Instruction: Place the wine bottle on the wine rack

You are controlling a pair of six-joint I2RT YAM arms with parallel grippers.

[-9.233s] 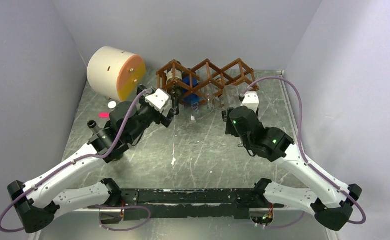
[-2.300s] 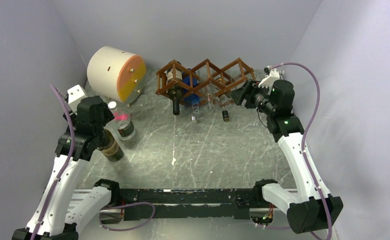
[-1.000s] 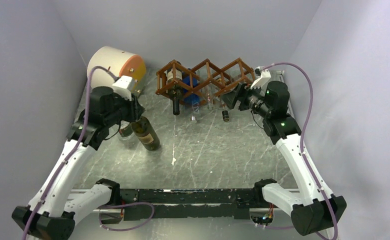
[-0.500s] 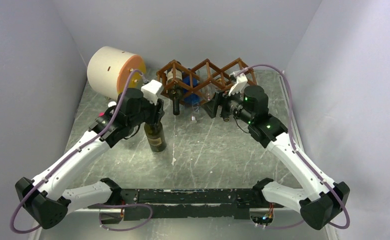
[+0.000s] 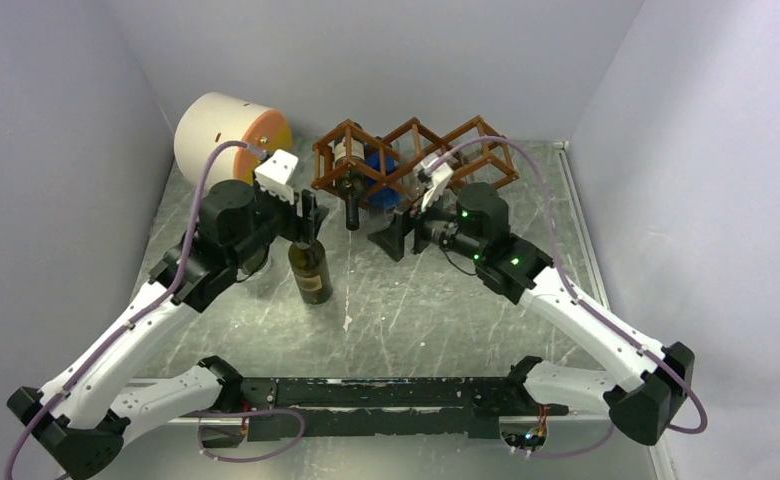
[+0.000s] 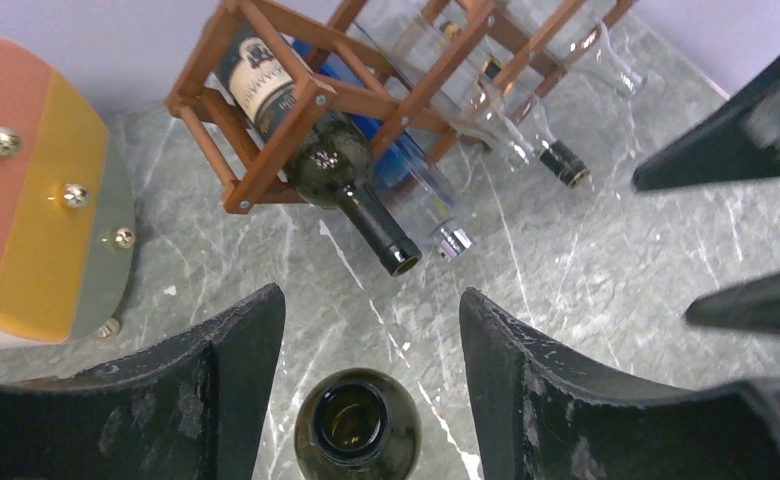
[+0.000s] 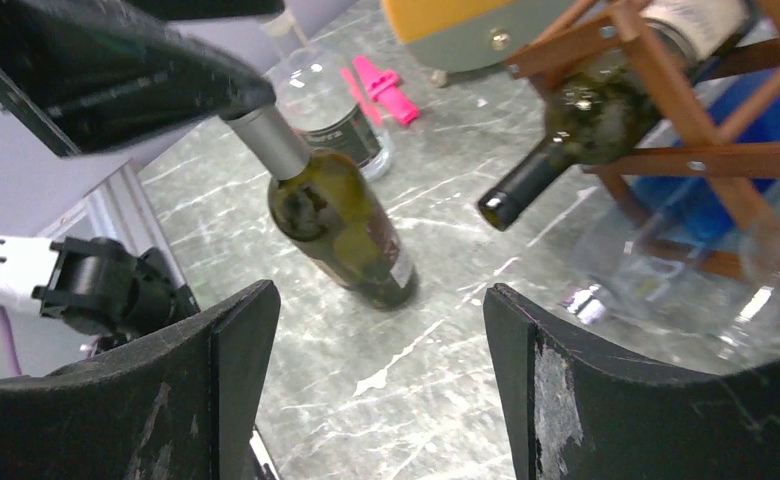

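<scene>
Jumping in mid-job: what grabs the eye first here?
A dark green glass wine bottle stands upright left of centre, the left gripper open astride its neck. Behind it, the reddish-brown wooden lattice wine rack holds several bottles, and the open right gripper hangs empty in front of the rack.

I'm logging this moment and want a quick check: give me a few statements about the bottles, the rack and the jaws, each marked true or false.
1. The green wine bottle stands upright on the table. True.
2. The left jaws are clamped on its neck. False: they stand open on either side of its mouth, with gaps on both sides.
3. The wine rack holds no bottle. False: a dark bottle lies in its left end cell, neck poking out.
4. The right jaws are open with nothing between them. True.
5. The cream-and-orange cylinder sits left of the rack. True.
</scene>
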